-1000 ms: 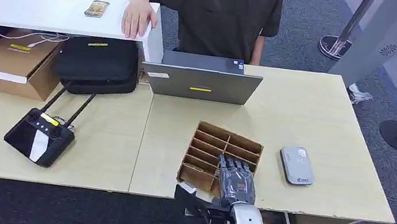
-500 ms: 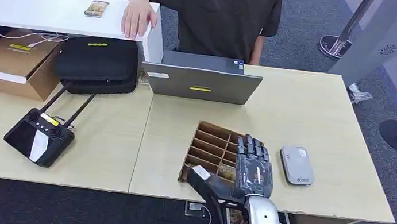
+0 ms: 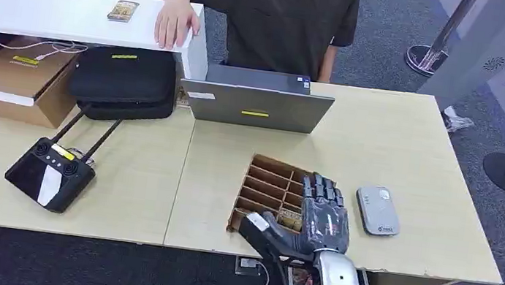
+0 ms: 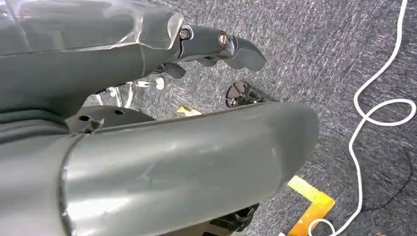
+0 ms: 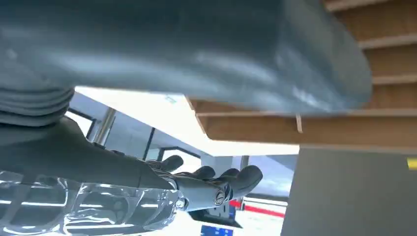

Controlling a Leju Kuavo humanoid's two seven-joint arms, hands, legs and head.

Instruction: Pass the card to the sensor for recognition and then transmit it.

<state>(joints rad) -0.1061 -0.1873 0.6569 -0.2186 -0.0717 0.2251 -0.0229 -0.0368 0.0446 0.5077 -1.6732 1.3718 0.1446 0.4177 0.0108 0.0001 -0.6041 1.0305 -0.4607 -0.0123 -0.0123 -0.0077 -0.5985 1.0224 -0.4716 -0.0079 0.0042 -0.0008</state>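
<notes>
the right hand (image 3: 323,214) hovers over the cardboard organizer (image 3: 279,194) with fingers spread wide, holding nothing. i cannot see the card, perhaps it is in a slot. the fingers may catch a divider and push the box toward the sensor (image 3: 377,210).

The robot's dark right hand (image 3: 322,222) covered the near right corner of the brown cardboard divider tray (image 3: 267,186); any card in those slots was hidden. The seated person's head was cut off.
</notes>
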